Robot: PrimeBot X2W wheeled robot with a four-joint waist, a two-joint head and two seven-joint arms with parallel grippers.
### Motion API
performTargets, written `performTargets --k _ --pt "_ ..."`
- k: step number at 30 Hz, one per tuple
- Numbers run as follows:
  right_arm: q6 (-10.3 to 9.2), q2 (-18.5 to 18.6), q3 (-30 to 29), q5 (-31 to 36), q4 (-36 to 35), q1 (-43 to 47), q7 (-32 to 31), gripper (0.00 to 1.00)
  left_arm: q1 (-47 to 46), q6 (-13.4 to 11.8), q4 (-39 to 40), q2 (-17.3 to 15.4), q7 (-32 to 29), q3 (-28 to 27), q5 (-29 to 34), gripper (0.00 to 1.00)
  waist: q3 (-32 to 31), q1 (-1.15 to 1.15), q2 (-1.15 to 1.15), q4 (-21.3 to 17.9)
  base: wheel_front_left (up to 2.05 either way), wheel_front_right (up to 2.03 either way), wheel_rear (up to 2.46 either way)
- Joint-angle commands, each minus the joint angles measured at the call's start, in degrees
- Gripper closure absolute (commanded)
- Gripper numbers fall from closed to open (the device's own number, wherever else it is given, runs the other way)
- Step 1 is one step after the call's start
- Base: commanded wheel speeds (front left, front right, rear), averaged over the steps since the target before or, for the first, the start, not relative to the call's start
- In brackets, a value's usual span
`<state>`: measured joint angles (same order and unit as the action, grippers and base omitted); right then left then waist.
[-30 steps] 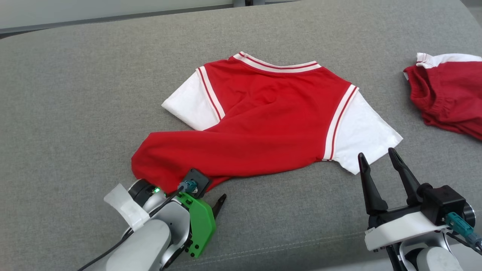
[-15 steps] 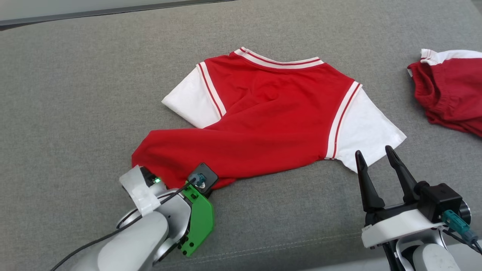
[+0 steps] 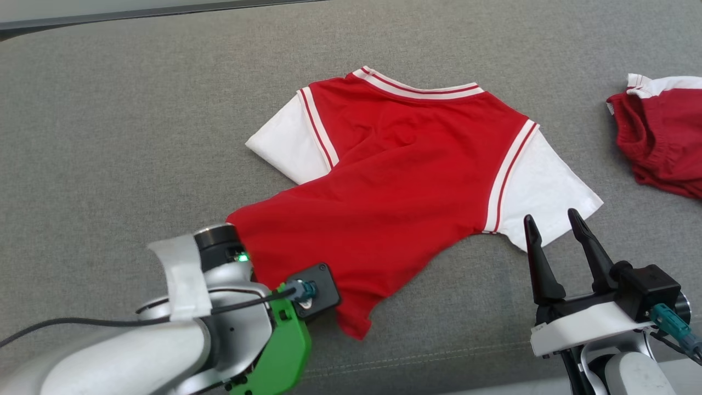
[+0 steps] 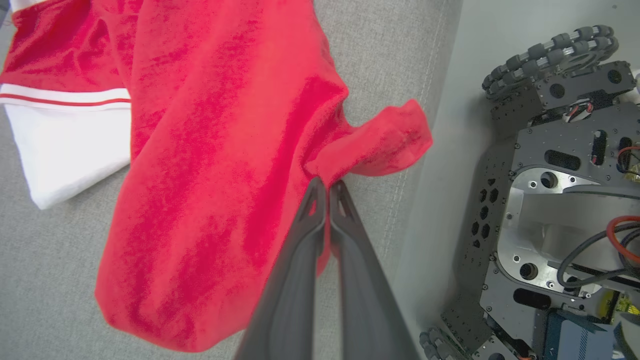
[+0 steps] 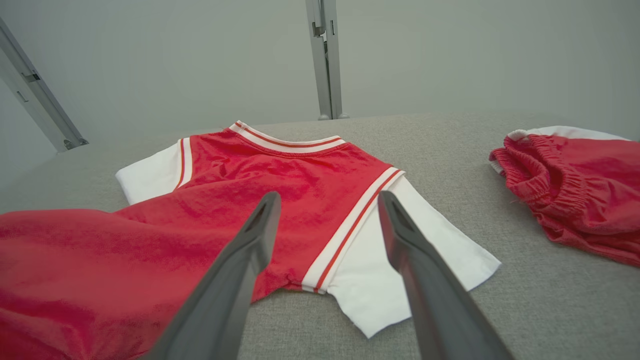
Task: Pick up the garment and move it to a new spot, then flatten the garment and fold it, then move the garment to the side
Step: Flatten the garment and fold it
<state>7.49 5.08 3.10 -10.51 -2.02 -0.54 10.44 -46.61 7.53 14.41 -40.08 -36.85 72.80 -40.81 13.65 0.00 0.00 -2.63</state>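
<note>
The garment (image 3: 406,181) is a red shirt with white short sleeves (striped trim at neck and shoulder seams); it lies on the grey fabric worktop (image 3: 109,137), neck farthest away, sleeves spread; its near hem is bunched, one fold pinched between the left gripper's (image 4: 327,185) fingers.

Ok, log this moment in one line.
left gripper: shut on shirt hem | right gripper: open, empty | surface: grey cushion
</note>
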Motion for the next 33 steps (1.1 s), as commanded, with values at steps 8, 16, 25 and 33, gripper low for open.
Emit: performTargets --k 8,16,25,33 --pt "0.00 -0.4 -0.5 -0.9 0.7 -1.0 0.9 0.00 -5.4 -0.1 -1.7 -9.4 2.7 -0.9 -0.8 1.00 0.7 0.00 0.00 -0.4 0.00 0.00 0.00" --pt "0.00 -0.6 -0.5 -1.6 1.0 -1.7 1.0 0.00 -0.3 -0.1 -7.4 -7.7 7.1 0.3 -2.5 1.00 1.7 0.00 0.00 0.1 0.00 0.00 0.00" --pt "0.00 0.1 -1.2 -2.4 1.3 -2.6 0.8 0.00 5.1 -2.3 -16.9 -1.8 18.2 -1.5 -4.3 0.00 1.2 0.00 0.00 1.3 0.00 0.00 0.00" --pt "0.00 0.5 -2.5 -2.1 0.4 -3.2 0.7 0.00 13.2 -12.5 -17.3 -1.7 30.8 -9.0 -9.8 0.00 -1.3 0.00 0.00 2.7 0.00 0.00 0.00"
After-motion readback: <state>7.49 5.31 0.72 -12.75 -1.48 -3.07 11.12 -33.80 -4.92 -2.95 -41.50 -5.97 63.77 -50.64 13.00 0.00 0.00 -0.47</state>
